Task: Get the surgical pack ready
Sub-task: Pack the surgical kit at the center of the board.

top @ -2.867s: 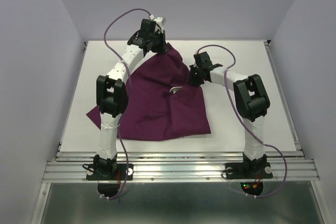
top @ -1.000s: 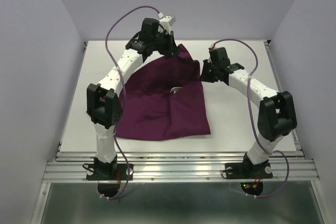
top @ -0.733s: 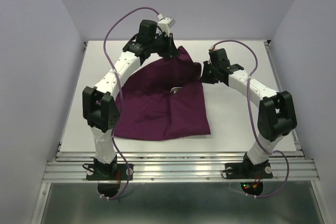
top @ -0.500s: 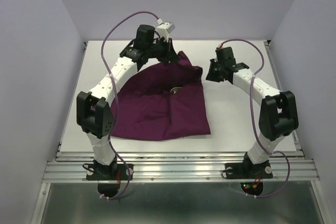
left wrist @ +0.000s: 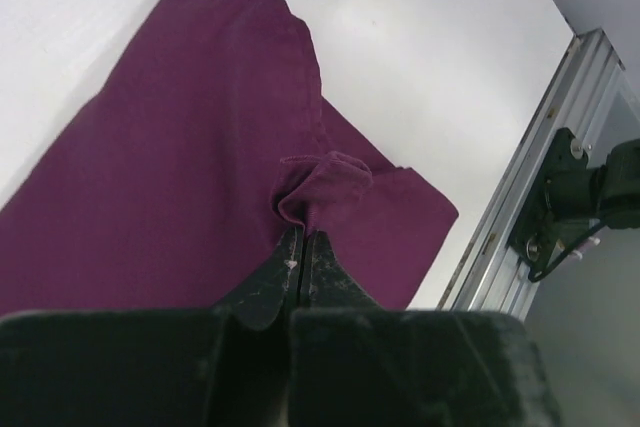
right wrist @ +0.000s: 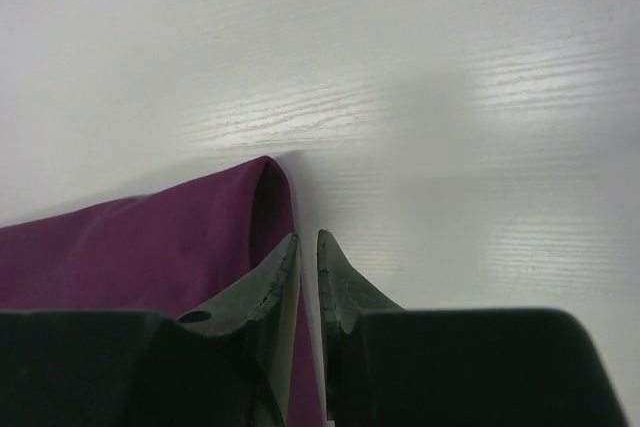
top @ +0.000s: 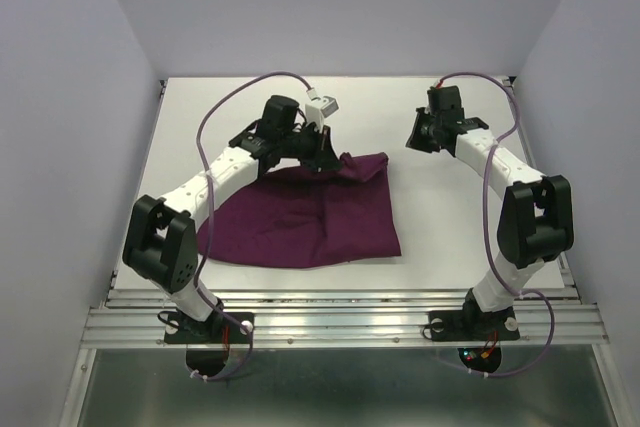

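Observation:
The dark-purple cloth [top: 300, 217] lies on the white table, with its far edge folded over toward the near side. My left gripper [top: 328, 161] is shut on a bunched far part of the cloth; in the left wrist view the gripper [left wrist: 302, 235] pinches a puckered fold of the cloth [left wrist: 180, 167]. My right gripper [top: 416, 138] hangs to the right of the cloth's far right corner, apart from it. In the right wrist view the gripper [right wrist: 308, 237] has its jaws almost together with nothing between them, and a cloth fold [right wrist: 150, 237] lies just to their left. No tray, scissors, tweezers, gauze or packets are in view.
The white table [top: 450, 217] is bounded by an aluminium rail [top: 340, 317] at the near edge, where the arm bases are bolted. The rail [left wrist: 520, 187] and one arm base [left wrist: 585, 197] show in the left wrist view. Purple-grey walls surround the table.
My left gripper has pulled the cloth's far edge toward the near side, folding it over. My right gripper has moved right and farther back, away from the cloth corner. The white item that was peeking out is now covered.

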`<state>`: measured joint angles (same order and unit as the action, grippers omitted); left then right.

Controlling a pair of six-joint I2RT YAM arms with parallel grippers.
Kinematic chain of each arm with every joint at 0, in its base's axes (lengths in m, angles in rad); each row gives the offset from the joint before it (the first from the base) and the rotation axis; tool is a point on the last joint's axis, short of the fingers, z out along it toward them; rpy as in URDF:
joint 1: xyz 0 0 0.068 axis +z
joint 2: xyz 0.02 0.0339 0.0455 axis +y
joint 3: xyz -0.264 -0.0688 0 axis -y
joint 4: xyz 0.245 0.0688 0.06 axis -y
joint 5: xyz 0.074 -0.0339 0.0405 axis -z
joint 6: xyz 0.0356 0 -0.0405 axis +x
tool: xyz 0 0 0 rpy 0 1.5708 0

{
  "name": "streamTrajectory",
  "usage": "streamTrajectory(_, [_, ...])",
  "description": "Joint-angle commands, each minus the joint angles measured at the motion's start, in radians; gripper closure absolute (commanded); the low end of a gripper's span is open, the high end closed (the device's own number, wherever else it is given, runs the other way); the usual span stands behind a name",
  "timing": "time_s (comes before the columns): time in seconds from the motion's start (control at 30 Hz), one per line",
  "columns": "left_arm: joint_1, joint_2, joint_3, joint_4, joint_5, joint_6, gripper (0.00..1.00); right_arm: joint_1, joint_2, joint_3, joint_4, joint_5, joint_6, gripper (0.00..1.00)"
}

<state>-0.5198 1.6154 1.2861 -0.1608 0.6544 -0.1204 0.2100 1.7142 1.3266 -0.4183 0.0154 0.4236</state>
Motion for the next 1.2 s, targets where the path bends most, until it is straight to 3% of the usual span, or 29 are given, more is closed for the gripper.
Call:
streamTrajectory(0.0, [-0.017,-0.11,-0.082,0.083,0.036,-0.013,1.0,-0.003,-0.024,-0.004,0.026,-0.006,0.007,0.81])
streamTrajectory(0.67, [-0.042,-0.192,-0.335,0.093,0.021,-0.07,1.0,-0.003,-0.008,-0.012,0.026,-0.065,0.009,0.82])
streamTrajectory(1.1, [-0.049,-0.192,-0.373,0.06,0.016,-0.082,1.0,-0.003,0.005,-0.015,0.029,-0.078,0.006,0.82])
streamTrajectory(1.17, [-0.052,-0.181,-0.367,0.034,0.001,-0.084,0.77,-0.003,0.008,-0.017,0.03,-0.08,0.006,0.82])
